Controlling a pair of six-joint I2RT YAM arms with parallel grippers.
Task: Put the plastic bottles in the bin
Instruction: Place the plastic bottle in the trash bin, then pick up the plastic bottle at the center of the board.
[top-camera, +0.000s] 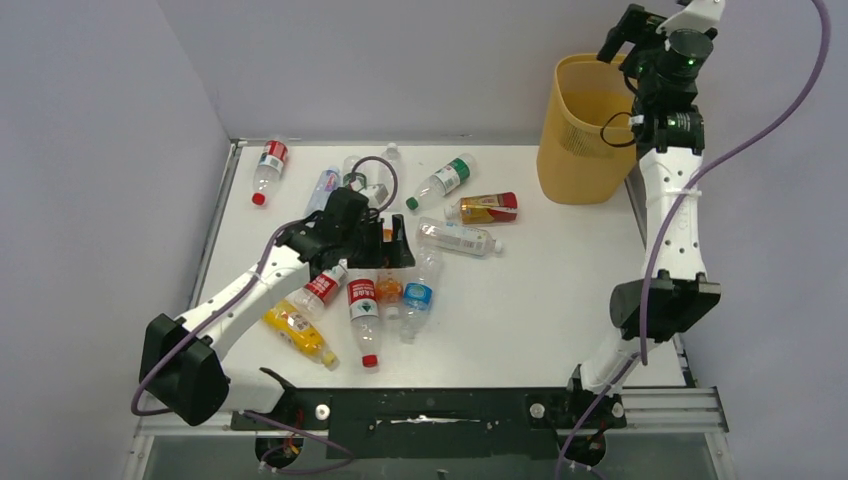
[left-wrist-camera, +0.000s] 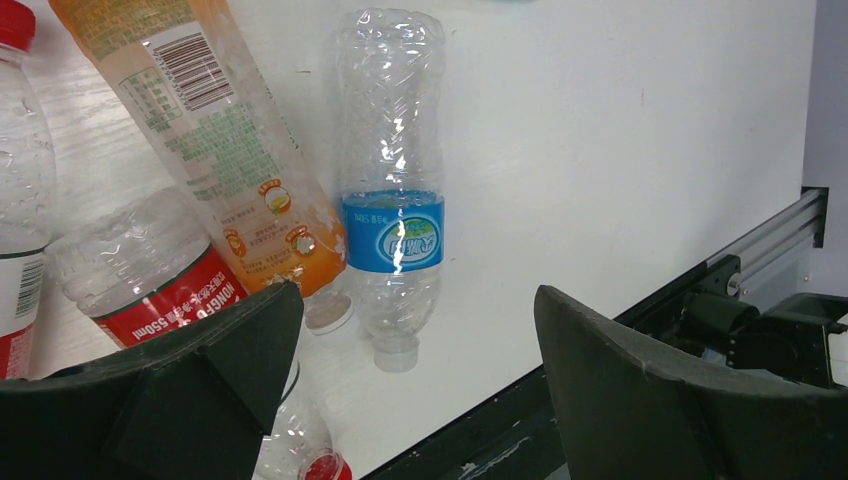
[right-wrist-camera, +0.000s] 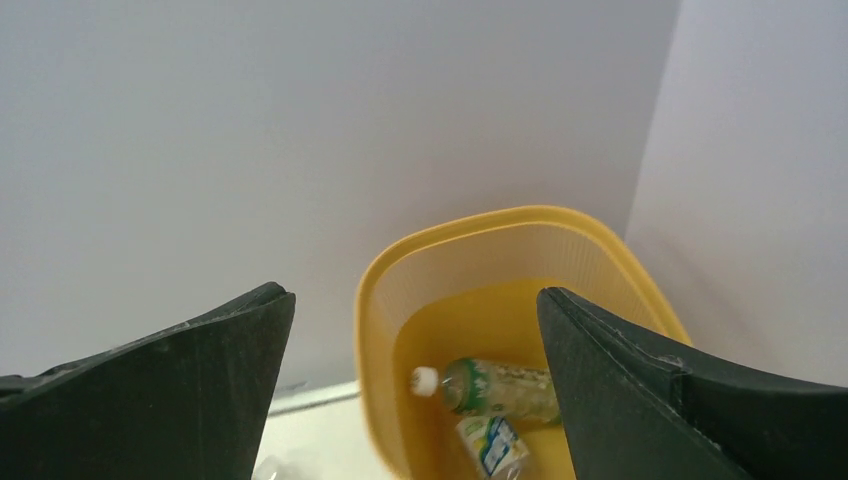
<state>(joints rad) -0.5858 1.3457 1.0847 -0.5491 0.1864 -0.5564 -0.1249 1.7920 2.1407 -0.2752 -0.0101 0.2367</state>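
While the right gripper (right-wrist-camera: 415, 297) hung spread and empty above the bin (right-wrist-camera: 500, 216), the left gripper (left-wrist-camera: 417, 293), equally spread, faced a blue-labelled bottle (left-wrist-camera: 392, 232) just ahead; closing squarely across its body seemed wisest.

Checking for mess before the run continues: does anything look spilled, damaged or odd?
Nothing looks spilled or broken. The bottles lie scattered on their sides on the table, a few overlapping by the left hand. Two show inside the bin.
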